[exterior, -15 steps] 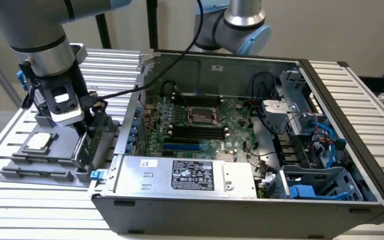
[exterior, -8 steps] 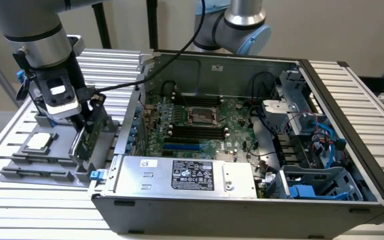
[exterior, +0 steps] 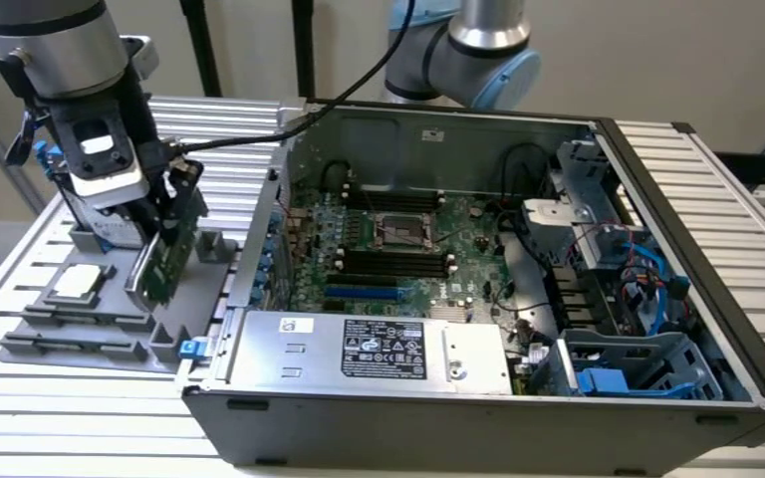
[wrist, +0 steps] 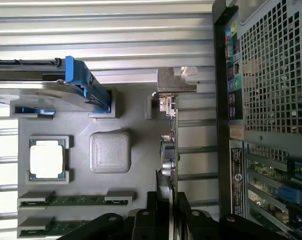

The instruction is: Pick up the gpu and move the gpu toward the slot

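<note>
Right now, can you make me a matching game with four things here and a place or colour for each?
1 gpu
2 processor chip
3 hard drive
4 power supply

A inside the computer case
B in a square pocket of the grey tray
C held in the gripper
D silver with blue rails

Pairs: 1-C, 2-B, 3-D, 4-A

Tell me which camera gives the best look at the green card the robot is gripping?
The exterior view. There the gpu shows its broad green face, standing on edge in the gripper beside the computer case. The wrist view sees it edge-on: a thin line ending in its silver bracket.
</note>
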